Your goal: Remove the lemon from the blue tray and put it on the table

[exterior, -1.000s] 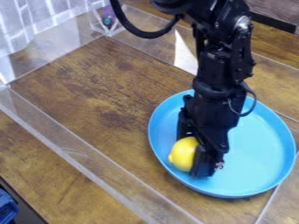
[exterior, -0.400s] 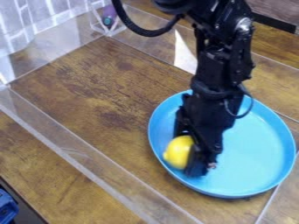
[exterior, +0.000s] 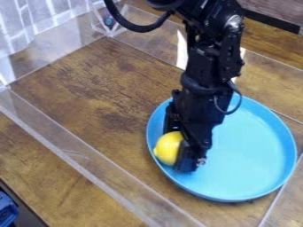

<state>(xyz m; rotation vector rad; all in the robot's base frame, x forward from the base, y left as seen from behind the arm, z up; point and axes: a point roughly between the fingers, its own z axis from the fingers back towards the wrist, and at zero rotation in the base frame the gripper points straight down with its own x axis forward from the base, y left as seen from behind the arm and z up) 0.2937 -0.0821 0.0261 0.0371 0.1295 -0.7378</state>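
Lemon (exterior: 169,144): over blue tray (exterior: 242,152), at its left edge
Pincer (exterior: 180,152): part-open around the lemon, we read it as gripped
Done: grasp, apparently
Left: we clear the rim, lower onto bare table (exterior: 89,97), release
Lift height: can't tell

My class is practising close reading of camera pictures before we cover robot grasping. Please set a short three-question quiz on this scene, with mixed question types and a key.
1. True or false: the lemon lies on the bare tabletop, away from the blue tray.

2. Multiple choice: where is the gripper?
A) Above the far edge of the table
B) At the lemon
C) Outside the picture

3. Fill in the blank: the tray that the lemon must leave is coloured ____.

Key: 1 false; 2 B; 3 blue
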